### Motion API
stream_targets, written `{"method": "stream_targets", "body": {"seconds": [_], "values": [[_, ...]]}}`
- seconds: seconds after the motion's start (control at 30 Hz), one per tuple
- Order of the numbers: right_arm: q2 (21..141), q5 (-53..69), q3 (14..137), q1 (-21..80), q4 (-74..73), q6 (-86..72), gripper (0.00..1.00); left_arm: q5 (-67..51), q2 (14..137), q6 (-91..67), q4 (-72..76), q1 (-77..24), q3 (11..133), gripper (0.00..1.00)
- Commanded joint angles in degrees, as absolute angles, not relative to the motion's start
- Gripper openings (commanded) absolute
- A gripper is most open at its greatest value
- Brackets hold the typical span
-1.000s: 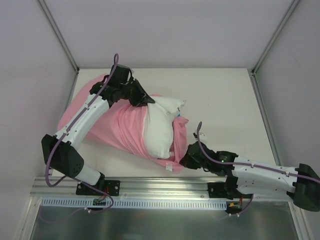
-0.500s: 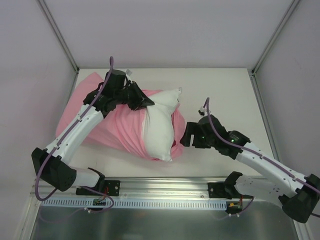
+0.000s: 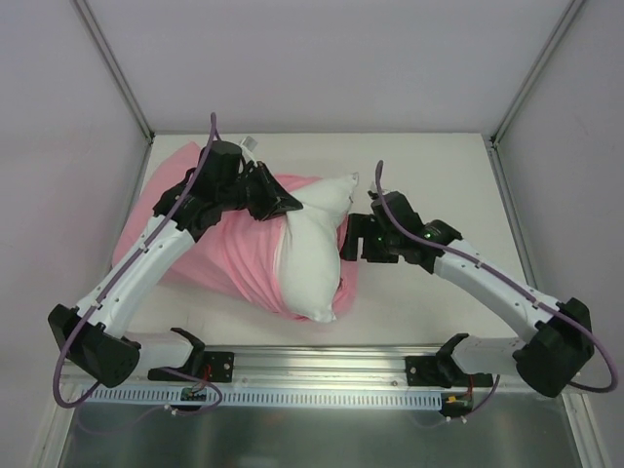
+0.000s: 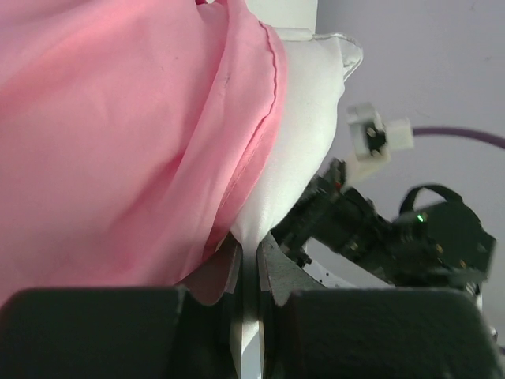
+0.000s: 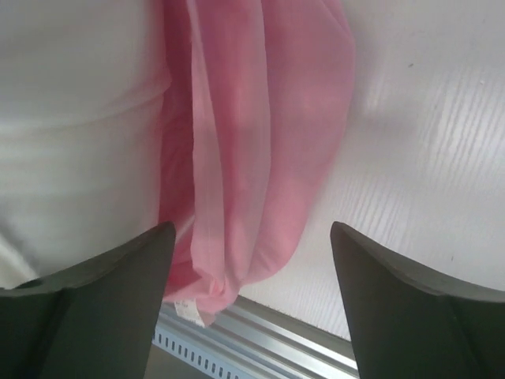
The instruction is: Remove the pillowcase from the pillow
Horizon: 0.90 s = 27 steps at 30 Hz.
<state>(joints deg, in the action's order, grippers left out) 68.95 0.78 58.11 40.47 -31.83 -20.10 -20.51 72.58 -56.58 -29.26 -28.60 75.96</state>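
The white pillow [image 3: 310, 255] lies mid-table, its right end sticking out of the pink pillowcase [image 3: 229, 249], which still covers the left part. My left gripper [image 3: 292, 204] is shut on the pillow's white fabric at its far edge; in the left wrist view the jaws [image 4: 249, 246] pinch a white fold beside the pillowcase [image 4: 118, 142] hem. My right gripper [image 3: 354, 240] stands open at the pillow's right side. Between its fingertips [image 5: 252, 229] hangs the loose pillowcase [image 5: 252, 142] edge with a small white label [image 5: 186, 312], not gripped; the pillow [image 5: 79, 118] is to its left.
The white table [image 3: 439, 175] has bare surface to the right and behind. Walls with metal posts [image 3: 117, 73] close in the left, back and right. An aluminium rail [image 3: 322, 370] runs along the near edge, seen also as the rail [image 5: 268, 339] in the right wrist view.
My right gripper has opened, let go of the pillowcase's near corner and moved away from the rail up to the pillow's right side. The left arm shifted slightly, still gripping.
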Motion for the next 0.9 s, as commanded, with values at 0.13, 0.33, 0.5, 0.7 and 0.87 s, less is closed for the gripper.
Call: {"method": "stream_targets", "body": {"seconds": [0.13, 0.33, 0.5, 0.7, 0.87], "values": [[80.06, 6.33, 62.75, 36.92, -23.91, -19.86, 0.34, -23.47, 66.98, -59.59, -23.91, -30.93, 75.59, 0.0], [76.47, 15.46, 50.47, 24.71, -6.46, -31.79, 0.01, -22.94, 62.41, -60.91, -23.82, -32.26, 73.92, 0.0], [80.58, 19.67, 48.34, 22.94, 3.93, -38.84, 0.01, -23.12, 61.79, -61.7, -23.82, -32.61, 76.98, 0.0], [91.92, 20.3, 52.2, 26.89, 6.06, -40.61, 0.01, -21.97, 64.24, -60.47, -23.82, -35.95, 82.17, 0.0], [95.18, 21.0, 52.56, 28.48, 5.54, -39.11, 0.01, -21.71, 65.65, -59.77, -23.73, -36.04, 85.95, 0.0]]}}
